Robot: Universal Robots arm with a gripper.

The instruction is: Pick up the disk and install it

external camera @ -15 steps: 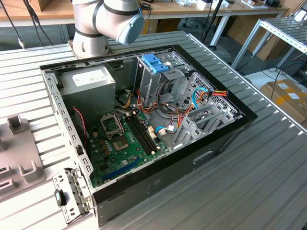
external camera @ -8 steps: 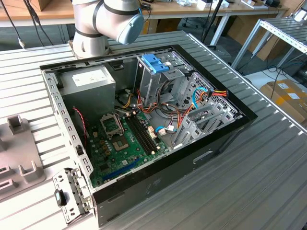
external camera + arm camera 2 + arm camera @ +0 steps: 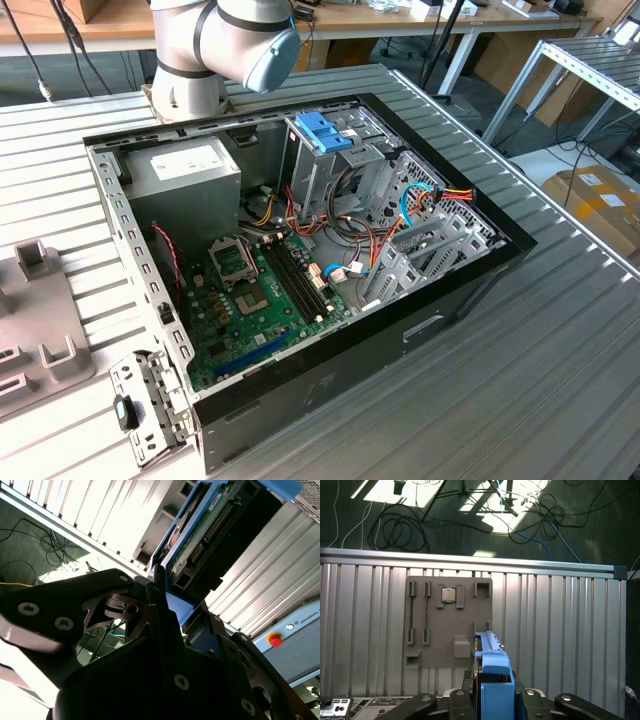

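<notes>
Ribbed metal table: disk in blue carrier, gripped edgewise between closed jaws of gripper, aloft over grey fixture plate; open computer case on same table.

In the second wrist view, my gripper, its dark linkage in the foreground, clamps one end of the disk. I see the disk's green circuit board, pin connector and blue carrier edge. Behind lie the ribbed metal table, loose floor cables and a red button.
</notes>
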